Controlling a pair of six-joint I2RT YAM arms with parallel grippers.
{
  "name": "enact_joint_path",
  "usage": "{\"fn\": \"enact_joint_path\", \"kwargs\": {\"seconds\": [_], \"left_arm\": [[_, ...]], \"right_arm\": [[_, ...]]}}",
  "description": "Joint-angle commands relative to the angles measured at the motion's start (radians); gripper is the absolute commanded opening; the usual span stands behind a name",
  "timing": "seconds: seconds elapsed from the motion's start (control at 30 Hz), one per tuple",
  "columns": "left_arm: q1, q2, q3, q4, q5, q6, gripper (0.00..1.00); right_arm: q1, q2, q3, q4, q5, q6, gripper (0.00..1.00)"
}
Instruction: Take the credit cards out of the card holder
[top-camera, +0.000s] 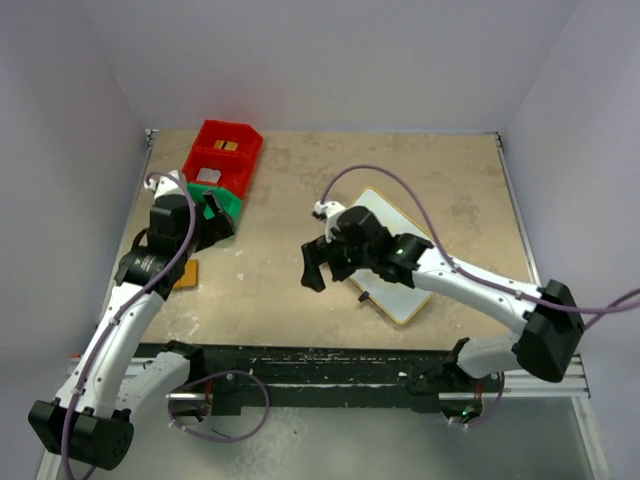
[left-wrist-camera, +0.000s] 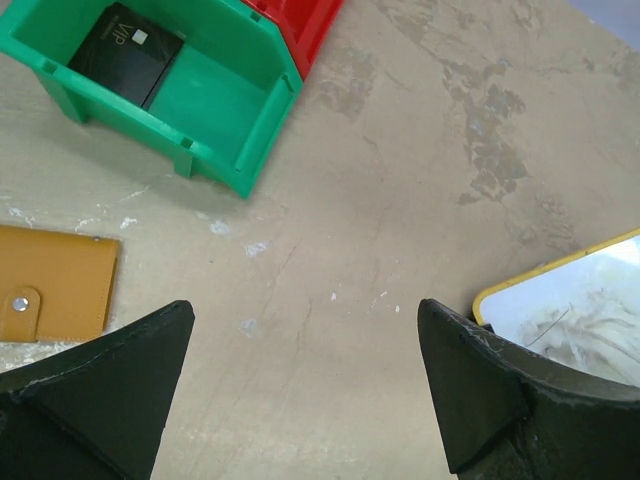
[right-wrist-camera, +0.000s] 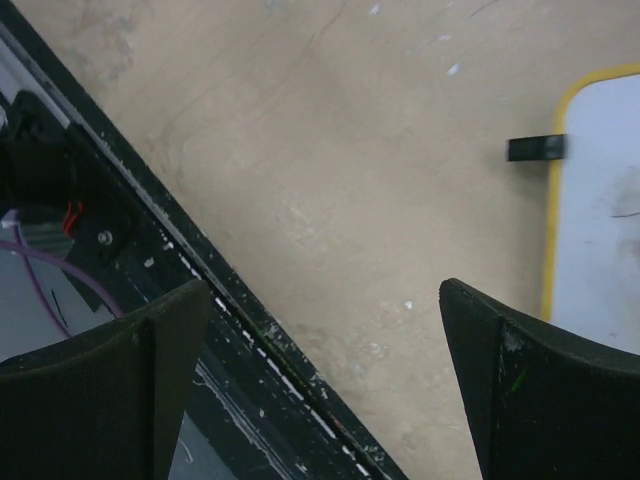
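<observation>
The orange-tan card holder (left-wrist-camera: 55, 295) lies folded shut on the table, its tab clasp facing up; it also shows in the top view (top-camera: 186, 274) beside my left arm. A black card (left-wrist-camera: 125, 55) lies in the green bin (left-wrist-camera: 215, 100). A gold-tan card (top-camera: 229, 146) and a pale card (top-camera: 208, 175) lie in the red bin (top-camera: 240, 135). My left gripper (left-wrist-camera: 305, 312) is open and empty above bare table, right of the card holder; the top view shows it (top-camera: 222, 213) by the green bin. My right gripper (right-wrist-camera: 325, 290) is open and empty near the table's front edge.
A large white tan-edged board (top-camera: 400, 262) lies right of centre, under my right arm; it shows in the right wrist view (right-wrist-camera: 600, 200). A small black piece (right-wrist-camera: 535, 148) sits at its edge. A black rail (right-wrist-camera: 150, 225) runs along the table's front edge.
</observation>
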Motion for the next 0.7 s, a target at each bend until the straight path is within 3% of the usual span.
{"fn": "enact_joint_path", "kwargs": {"seconds": [0.0,0.3,0.67], "left_arm": [[-0.011,-0.094,-0.039,0.049,-0.010,-0.047,0.92],[-0.015,-0.162,-0.057,0.034,-0.093,-0.098,0.94],[-0.017,-0.153,-0.059,0.013,-0.130,-0.103,0.96]], "right_arm": [[0.077,0.106,-0.005,0.080,-0.004,0.057,1.00],[0.126,0.354,0.069,0.098,0.144,0.105,1.00],[0.104,0.488,0.089,0.077,0.418,0.197,1.00]]}}
